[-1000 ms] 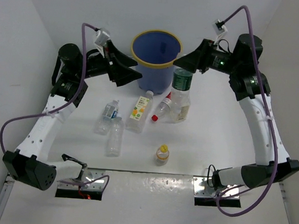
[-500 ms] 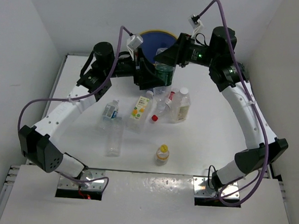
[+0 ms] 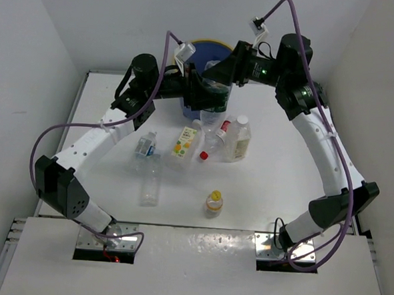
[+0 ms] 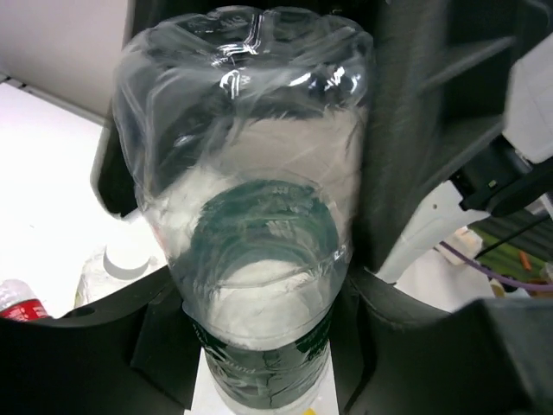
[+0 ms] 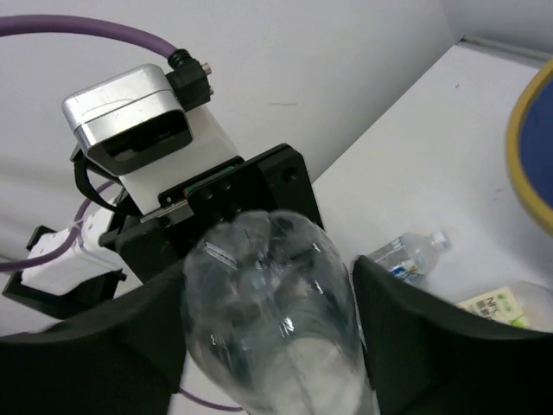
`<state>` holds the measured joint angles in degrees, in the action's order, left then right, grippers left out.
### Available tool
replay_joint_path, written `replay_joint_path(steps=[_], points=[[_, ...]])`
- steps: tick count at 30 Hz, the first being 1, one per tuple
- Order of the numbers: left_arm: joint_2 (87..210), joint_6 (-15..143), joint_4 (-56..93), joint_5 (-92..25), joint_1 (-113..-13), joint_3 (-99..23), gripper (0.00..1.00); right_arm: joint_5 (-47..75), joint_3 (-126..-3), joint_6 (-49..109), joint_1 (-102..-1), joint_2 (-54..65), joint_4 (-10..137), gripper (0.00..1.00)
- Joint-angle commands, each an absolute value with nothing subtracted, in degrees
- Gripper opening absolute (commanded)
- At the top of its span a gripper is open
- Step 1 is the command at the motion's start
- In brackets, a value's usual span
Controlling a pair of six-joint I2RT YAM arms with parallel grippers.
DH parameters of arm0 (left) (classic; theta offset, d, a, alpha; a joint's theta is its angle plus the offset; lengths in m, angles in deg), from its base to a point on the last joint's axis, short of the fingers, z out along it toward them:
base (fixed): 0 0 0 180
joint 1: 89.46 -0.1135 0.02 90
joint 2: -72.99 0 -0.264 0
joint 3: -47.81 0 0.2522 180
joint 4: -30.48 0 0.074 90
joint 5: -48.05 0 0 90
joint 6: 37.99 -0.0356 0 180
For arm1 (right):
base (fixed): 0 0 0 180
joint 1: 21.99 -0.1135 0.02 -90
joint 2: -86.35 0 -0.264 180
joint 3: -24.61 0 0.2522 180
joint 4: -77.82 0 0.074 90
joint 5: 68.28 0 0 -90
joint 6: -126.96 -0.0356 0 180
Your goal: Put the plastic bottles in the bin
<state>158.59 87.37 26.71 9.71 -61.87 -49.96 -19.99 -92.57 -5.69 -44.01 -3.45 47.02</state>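
A large clear bottle with a dark green label (image 3: pixel 214 99) hangs upside down just in front of the blue, yellow-rimmed bin (image 3: pixel 204 46). My left gripper (image 3: pixel 199 94) is shut on it; in the left wrist view the bottle (image 4: pixel 251 216) fills the space between the two fingers (image 4: pixel 406 346). My right gripper (image 3: pixel 219 75) straddles the same bottle (image 5: pixel 276 328) from the other side, open, with a thin gap at its right finger (image 5: pixel 432 328). Several more bottles lie on the table, among them a yellow-green labelled one (image 3: pixel 184 141) and a red-capped one (image 3: pixel 209 143).
A wide white-capped bottle (image 3: pixel 238 141) stands near the red-capped one. A blue-labelled bottle (image 3: pixel 145 146) and a plain clear one (image 3: pixel 151 181) lie at left. A small yellow-capped bottle (image 3: pixel 214 202) stands nearer the front. White walls enclose the table.
Both arms swung in toward the bin, the right carrying the green-labelled bottle. The left gripper has now closed onto that bottle, and the right gripper's fingers have spread apart.
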Motion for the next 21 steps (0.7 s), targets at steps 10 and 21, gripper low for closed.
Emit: replay_joint_path(steps=[10, 21], points=[[173.52, 76.13, 30.33, -5.63, -74.52, -77.28, 0.01, -28.54, -88.93, -13.33, -10.31, 1.0, 55.54, 1.0], [191.72, 66.52, 36.85, -16.1, -74.52, -87.5, 0.5, -17.75, -60.01, 29.39, -18.29, 18.4, 36.56, 1.0]])
